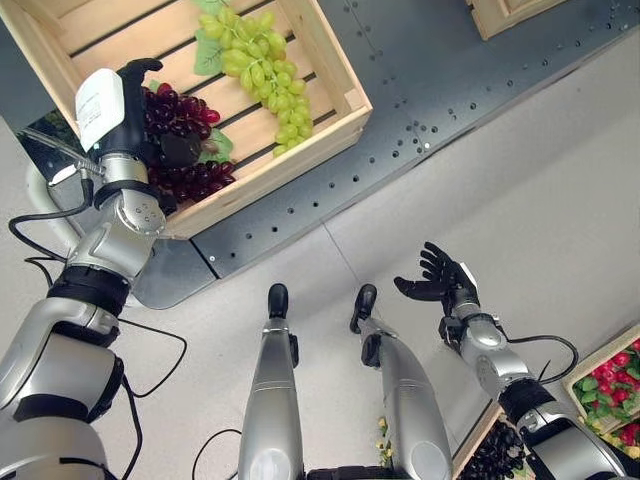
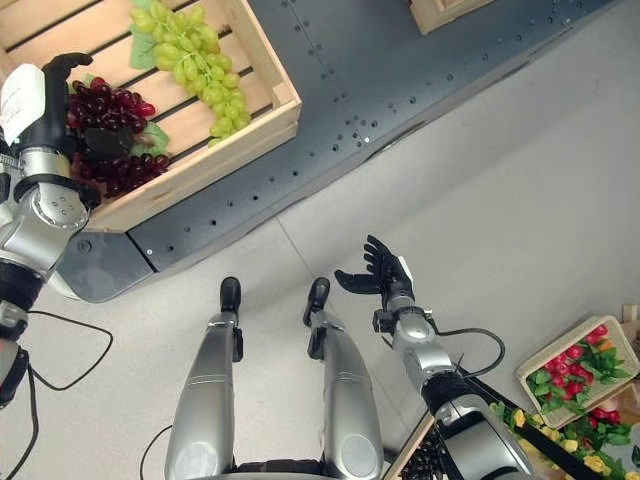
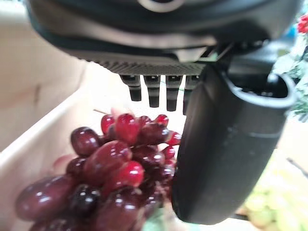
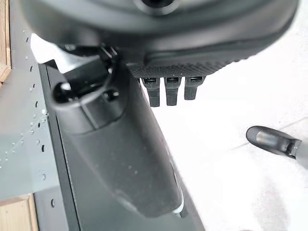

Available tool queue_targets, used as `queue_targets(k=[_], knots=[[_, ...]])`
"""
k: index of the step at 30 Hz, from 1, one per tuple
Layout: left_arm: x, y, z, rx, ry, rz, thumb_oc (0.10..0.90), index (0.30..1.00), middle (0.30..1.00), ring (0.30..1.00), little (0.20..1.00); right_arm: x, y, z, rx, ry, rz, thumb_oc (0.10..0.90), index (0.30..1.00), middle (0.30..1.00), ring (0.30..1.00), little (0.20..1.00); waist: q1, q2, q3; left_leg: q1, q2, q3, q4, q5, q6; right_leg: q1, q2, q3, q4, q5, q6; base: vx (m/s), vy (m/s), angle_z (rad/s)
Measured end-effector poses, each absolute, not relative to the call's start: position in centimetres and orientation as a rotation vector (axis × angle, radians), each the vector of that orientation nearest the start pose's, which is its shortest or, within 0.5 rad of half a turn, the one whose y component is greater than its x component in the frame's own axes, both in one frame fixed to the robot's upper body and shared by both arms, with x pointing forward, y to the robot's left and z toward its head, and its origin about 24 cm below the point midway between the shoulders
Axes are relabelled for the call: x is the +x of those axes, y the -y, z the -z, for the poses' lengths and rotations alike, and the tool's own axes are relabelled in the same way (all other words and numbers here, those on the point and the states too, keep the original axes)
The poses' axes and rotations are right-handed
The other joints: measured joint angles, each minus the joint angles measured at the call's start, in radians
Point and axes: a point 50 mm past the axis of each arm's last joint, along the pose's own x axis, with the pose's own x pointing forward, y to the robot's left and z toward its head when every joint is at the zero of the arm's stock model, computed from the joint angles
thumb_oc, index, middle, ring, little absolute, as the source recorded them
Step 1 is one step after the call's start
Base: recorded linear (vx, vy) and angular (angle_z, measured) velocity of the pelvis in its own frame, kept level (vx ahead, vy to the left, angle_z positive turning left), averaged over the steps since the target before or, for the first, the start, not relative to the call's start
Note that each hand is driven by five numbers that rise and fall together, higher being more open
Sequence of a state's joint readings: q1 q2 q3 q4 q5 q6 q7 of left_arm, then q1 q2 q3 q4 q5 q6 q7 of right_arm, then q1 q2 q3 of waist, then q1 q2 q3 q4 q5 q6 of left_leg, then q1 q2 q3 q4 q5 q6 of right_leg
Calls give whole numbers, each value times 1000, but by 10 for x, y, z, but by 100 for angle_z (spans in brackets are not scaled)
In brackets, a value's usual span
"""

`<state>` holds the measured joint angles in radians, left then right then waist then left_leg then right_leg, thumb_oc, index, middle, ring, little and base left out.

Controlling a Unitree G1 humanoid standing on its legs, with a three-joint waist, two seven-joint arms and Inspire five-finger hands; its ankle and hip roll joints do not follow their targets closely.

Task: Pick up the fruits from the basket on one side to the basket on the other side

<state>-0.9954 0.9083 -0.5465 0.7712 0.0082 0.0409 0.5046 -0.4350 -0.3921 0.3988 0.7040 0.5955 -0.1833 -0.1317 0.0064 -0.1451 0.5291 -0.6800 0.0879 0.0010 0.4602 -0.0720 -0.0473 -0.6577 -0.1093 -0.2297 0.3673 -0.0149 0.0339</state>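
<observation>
- Look at the upper left of the head views: you see a wooden crate (image 1: pixel 335 75) sitting on a dark grey table (image 1: pixel 450 110).
- Inside the crate lie two bunches of fruit. The green grapes (image 1: pixel 255 65) are near the middle of the crate, and the red grapes (image 1: pixel 185 140) are at its lower left side, close to the front wall.
- Your left hand (image 1: pixel 125 105) is in the crate, at the left side of the red grapes. It has a white cover on its back.
- In the left wrist view the thumb (image 3: pixel 231 144) comes down just beside the red grapes (image 3: pixel 115 173), and the fingers (image 3: pixel 154 89) point down right above them. The hand does not yet have hold of the bunch.
- Your right hand (image 1: pixel 435 280) is at the lower right of the head views, well apart from the crate. It hangs over the pale floor (image 1: pixel 500 200) with its fingers spread wide and nothing in it.
- In the lower right corner of the head views you see another basket (image 2: pixel 575 370) with red fruit and green leaves in it. Next to it is a second crate (image 1: pixel 480 445) with dark grapes (image 1: pixel 500 455) inside.
- At the top right of the frame, a corner of one more wooden box (image 1: pixel 510 15) sits on the table.
</observation>
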Motion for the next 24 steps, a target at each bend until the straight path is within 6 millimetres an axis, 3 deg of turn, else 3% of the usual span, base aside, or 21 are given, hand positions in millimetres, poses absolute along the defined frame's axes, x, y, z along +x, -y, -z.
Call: queue_targets(k=[11,19,24], knots=[[381,-297,-304,1350,226,-754,800,900,900,900,900,333,185,-25,-22,-167,-7,800,900,900,900,900,-48,-17,-1,-64,5,4,16,-3,4,-51,6,1,-19,18,3,-2,6,-1],[380,-306,-317,1353,142,-801,800,900,900,900,900,338,177,-31,-41,-151,-40,800,900,900,900,900,-74,-17,-1,-72,5,10,15,-3,4,-63,5,3,-17,20,0,-3,5,-1],[381,-309,-327,1370,1,-749,800,900,900,900,900,342,175,-37,-42,-132,-45,800,900,900,900,900,-76,-17,-1,-73,10,17,16,-2,3,-66,6,5,-20,23,-2,-17,10,-2]])
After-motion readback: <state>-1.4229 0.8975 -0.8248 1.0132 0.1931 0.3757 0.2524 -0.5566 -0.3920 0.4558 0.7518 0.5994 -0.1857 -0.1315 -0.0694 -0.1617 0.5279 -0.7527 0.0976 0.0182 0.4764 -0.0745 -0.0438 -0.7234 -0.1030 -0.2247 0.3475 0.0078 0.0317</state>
